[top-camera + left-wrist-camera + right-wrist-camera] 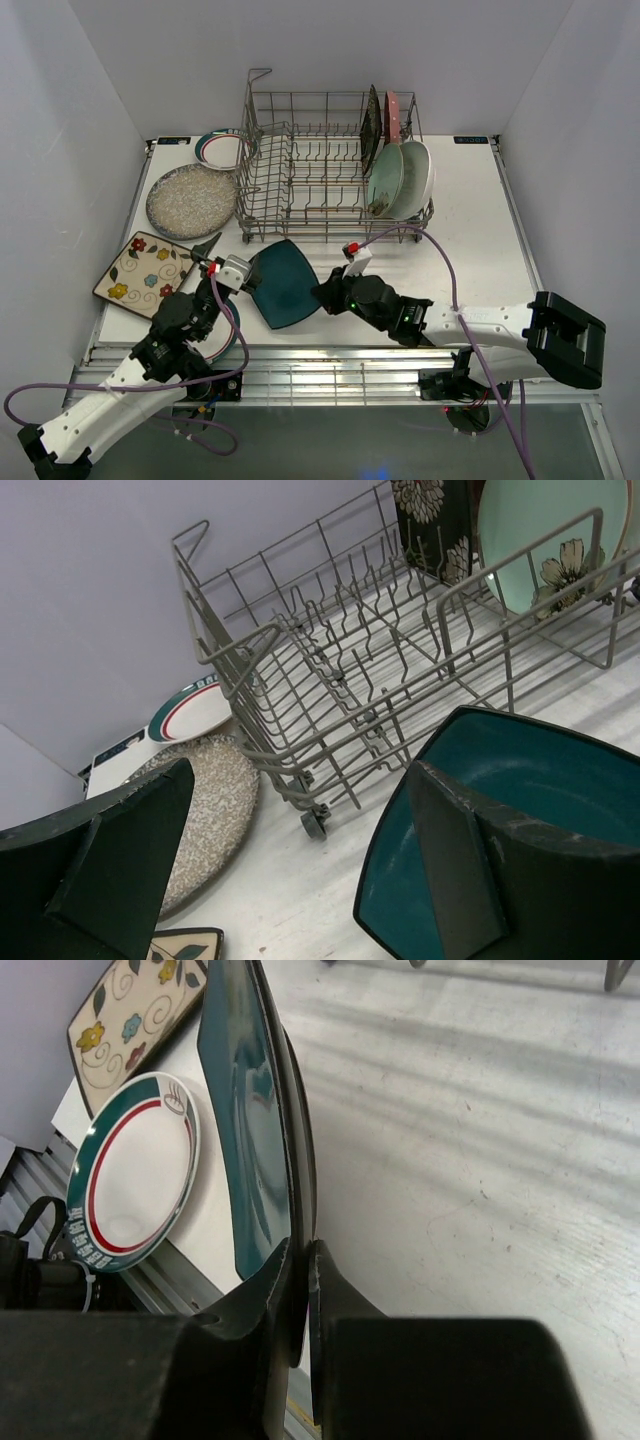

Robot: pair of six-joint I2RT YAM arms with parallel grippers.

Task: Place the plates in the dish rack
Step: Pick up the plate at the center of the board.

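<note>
Your right gripper (300, 1250) pinching the rim of the teal square plate (285, 283), your left gripper (224, 264) spread wide beside it, grey wire dish rack (300, 205) beyond.

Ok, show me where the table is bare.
Bare: the table right of the dish rack, out to its right edge; also the rack's left and middle tines. Crowded: left of the rack, with the speckled grey plate, rimmed plate and flowered square plate.

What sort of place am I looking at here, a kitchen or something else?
Probably a robot test bench, not a real kitchen: a white table boxed in by plain walls, the left arm and right arm bolted at its near edge, and a dish rack with a speckled plate beside it.
</note>
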